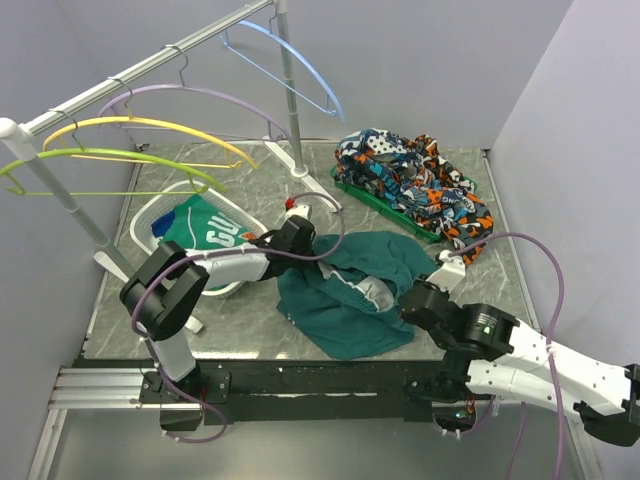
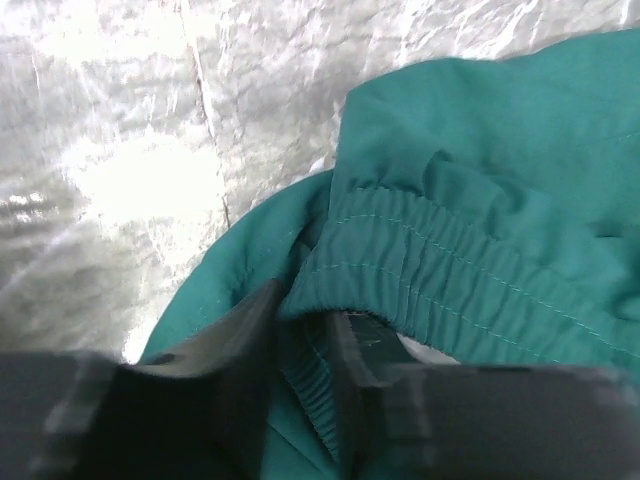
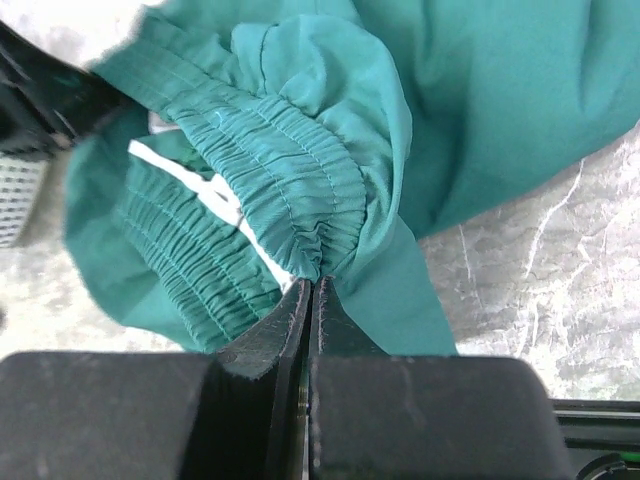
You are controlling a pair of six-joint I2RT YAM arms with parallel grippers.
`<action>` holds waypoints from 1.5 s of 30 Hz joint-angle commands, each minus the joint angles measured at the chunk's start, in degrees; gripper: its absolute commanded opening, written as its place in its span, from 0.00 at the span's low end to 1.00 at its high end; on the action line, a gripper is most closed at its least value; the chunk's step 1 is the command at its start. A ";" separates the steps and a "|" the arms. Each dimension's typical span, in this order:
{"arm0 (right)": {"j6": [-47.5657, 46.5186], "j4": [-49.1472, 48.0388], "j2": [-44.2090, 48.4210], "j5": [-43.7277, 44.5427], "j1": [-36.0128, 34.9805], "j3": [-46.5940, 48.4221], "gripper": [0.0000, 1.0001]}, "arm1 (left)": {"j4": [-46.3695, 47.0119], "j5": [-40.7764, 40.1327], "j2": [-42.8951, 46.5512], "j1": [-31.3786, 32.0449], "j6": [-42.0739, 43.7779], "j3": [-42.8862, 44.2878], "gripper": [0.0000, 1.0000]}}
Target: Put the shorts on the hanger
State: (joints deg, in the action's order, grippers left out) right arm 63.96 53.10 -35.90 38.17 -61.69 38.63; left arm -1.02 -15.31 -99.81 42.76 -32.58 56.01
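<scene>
Nearest, right gripper (image 3: 308,290): jaws pressed together on a gathered bunch of elastic waistband, at the right side of the shorts (image 1: 350,290). Shorts lie crumpled on the table (image 1: 250,335) between the two arms; left gripper (image 2: 305,325) sits at their upper left corner, jaws partly apart astride a fold of waistband, and I cannot tell whether the pinch is firm. Farthest back, hanger (image 1: 300,52) hangs on the rail (image 1: 150,65), well apart from the shorts.

Matt teal cloth for the shorts (image 1: 350,300), puckered and stitched along the elastic waistband (image 3: 290,180); smooth light-blue plastic hanger (image 1: 333,100); glossy grey marbled table (image 1: 250,320).
</scene>
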 commanded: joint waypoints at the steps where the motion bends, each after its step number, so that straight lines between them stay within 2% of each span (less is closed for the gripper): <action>1: -0.77 1.48 2.50 4.63 0.43 4.43 0.00 | 5.59 -1.20 2.60 0.13 0.76 -0.73 0.16; 2: -1.03 1.74 2.59 5.06 0.43 4.87 0.00 | 4.89 -1.91 4.86 0.74 0.94 -0.81 0.07; 3: -1.21 1.92 2.76 5.50 0.43 5.83 0.00 | 4.19 -2.52 6.45 1.26 0.94 -0.99 0.02; 10: -6.30 2.71 1.72 12.35 0.52 16.28 0.00 | -9.77 -2.27 27.27 2.50 -0.03 0.58 0.01; 14: -15.67 -1.94 -1.01 16.05 0.96 25.51 0.00 | -18.48 -0.34 39.48 2.76 -0.29 4.63 0.01; 17: -24.02 -6.51 -5.57 18.25 2.36 34.29 0.00 | -24.72 -0.25 44.77 2.85 -0.21 9.37 0.01; 23: -37.66 -15.13 -13.48 13.08 8.86 50.47 0.00 | -33.33 3.26 48.04 3.03 0.15 22.99 0.01; 25: -38.91 -15.39 -16.04 11.58 11.41 56.36 0.00 | -35.01 6.67 47.08 2.94 0.06 27.37 0.01; 28: -39.71 -16.36 -17.27 7.71 14.13 58.92 0.00 | -38.79 7.14 44.18 2.94 -0.20 29.25 0.01; 30: -38.48 -15.58 -17.36 5.35 15.54 56.39 0.00 | -38.10 7.40 44.44 3.03 -0.38 26.89 0.01; 31: -37.61 -15.40 -17.01 4.11 17.64 54.46 0.00 | -37.22 7.84 45.40 3.03 -1.16 22.70 0.01; 33: -33.92 -16.01 -14.57 0.00 20.10 45.60 0.00 | -34.86 9.07 46.63 3.03 -2.40 17.06 0.01; 34: -31.82 -16.79 -13.42 -1.86 22.82 41.83 0.00 | -31.97 9.77 47.77 3.03 -3.79 10.85 0.01; 35: -30.67 -17.59 -12.19 -3.96 24.93 34.31 0.00 | -30.55 10.82 48.30 2.94 -4.59 7.66 0.01; 36: -29.52 -19.51 -10.26 -7.03 26.78 30.58 0.00 | -28.71 11.26 48.57 3.03 -5.38 1.10 0.01; 37: -27.68 -20.66 -9.46 -13.15 28.45 26.88 0.00 | -25.21 11.70 48.92 3.03 -6.96 -2.19 0.01; 38: -26.88 -22.06 -8.23 -16.43 31.51 19.36 0.00 | -23.17 12.14 48.83 3.03 -7.67 -5.18 0.01; 39: -26.18 -24.86 -8.05 -18.90 32.68 15.72 0.00 | -21.24 11.89 48.66 3.03 -8.37 -10.69 0.01; 41: -24.77 -27.77 -8.48 -24.97 36.18 6.78 0.00 | -15.96 11.18 47.26 3.03 -10.57 -15.29 0.01; 43: -23.89 -32.43 -10.76 -31.62 38.65 2.17 0.00 | -11.41 10.39 44.55 3.11 -12.24 -19.35 0.01; 45: -23.80 -34.98 -13.92 -34.47 40.68 -1.88 0.00 | -9.10 9.26 42.43 3.03 -13.03 -21.11 0.01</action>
State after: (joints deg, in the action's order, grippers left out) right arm 37.71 28.45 -47.05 15.27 -24.80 42.09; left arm -22.28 -4.69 -55.46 45.84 -41.65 36.60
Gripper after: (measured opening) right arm 0.010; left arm 0.037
